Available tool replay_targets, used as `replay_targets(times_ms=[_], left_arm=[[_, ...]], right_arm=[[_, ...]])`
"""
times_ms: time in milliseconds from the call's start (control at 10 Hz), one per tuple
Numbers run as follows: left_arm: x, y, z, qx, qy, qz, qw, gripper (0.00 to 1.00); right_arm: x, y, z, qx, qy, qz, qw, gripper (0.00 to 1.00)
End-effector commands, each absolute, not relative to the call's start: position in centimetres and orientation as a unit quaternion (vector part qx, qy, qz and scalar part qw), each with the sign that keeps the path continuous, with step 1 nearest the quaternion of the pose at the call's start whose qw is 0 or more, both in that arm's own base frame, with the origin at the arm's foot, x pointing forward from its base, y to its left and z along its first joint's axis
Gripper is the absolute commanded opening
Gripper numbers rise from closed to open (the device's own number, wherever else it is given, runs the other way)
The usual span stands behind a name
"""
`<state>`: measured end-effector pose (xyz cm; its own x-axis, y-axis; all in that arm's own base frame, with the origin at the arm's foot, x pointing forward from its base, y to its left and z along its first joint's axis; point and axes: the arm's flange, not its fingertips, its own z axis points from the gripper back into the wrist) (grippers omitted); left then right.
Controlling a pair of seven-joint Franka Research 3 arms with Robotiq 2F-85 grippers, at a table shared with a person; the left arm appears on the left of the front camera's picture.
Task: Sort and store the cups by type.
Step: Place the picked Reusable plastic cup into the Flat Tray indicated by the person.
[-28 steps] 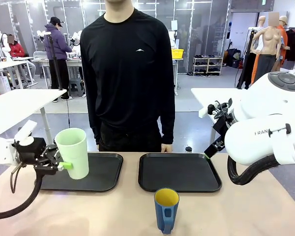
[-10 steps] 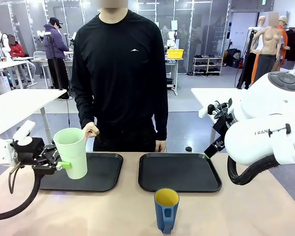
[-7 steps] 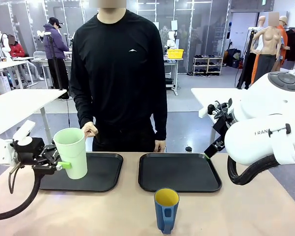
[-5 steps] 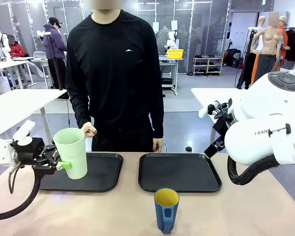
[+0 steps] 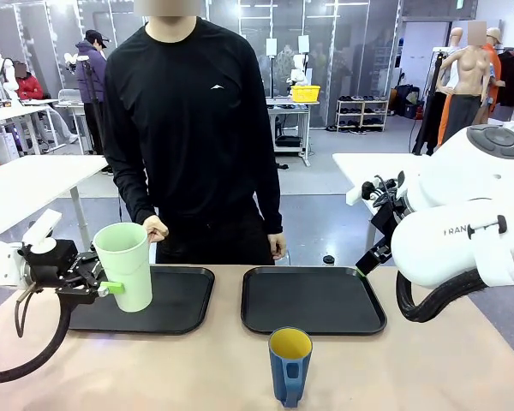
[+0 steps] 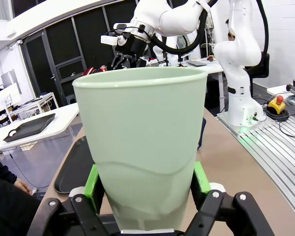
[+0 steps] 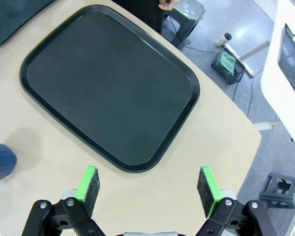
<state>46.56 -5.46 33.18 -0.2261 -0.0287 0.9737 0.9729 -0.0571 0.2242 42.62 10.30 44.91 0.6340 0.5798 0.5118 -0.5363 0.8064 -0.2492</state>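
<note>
Tabletop [image 5: 197, 368] beige, blue mug [image 5: 289, 364], left tray [image 5: 184, 300], right tray [image 5: 313, 300], workshop [image 5: 360, 51] behind

Left gripper [image 6: 145, 184] horizontal, clamped on tumbler [image 6: 142, 123] — right gripper [image 7: 148, 186] wide open, pointing down.

The front view looks from the near side across the table [image 5: 197, 368] at the person [image 5: 188, 128] standing at its far edge. The left wrist view sits low behind the left hand [image 6: 145, 181], close up on the tumbler [image 6: 142, 123], facing level along the table. The right wrist view looks steeply down past the right hand [image 7: 148, 187]; it shares the right tray [image 7: 108, 88] with the front view.
</note>
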Motion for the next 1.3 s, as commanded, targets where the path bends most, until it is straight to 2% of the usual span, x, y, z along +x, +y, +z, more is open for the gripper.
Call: replay_targets(times_ms=[0,1200], left_arm=[[46.86,-5.59,33.46,-0.441,-0.531,-0.579,0.434,0.15],[46.86,-5.59,33.46,-0.441,-0.531,-0.579,0.434,0.15]], right_arm=[[42.70,10.20,44.97,-0.036,-0.296,0.308,0.903,1.00],[42.70,10.20,44.97,-0.036,-0.296,0.308,0.903,1.00]])
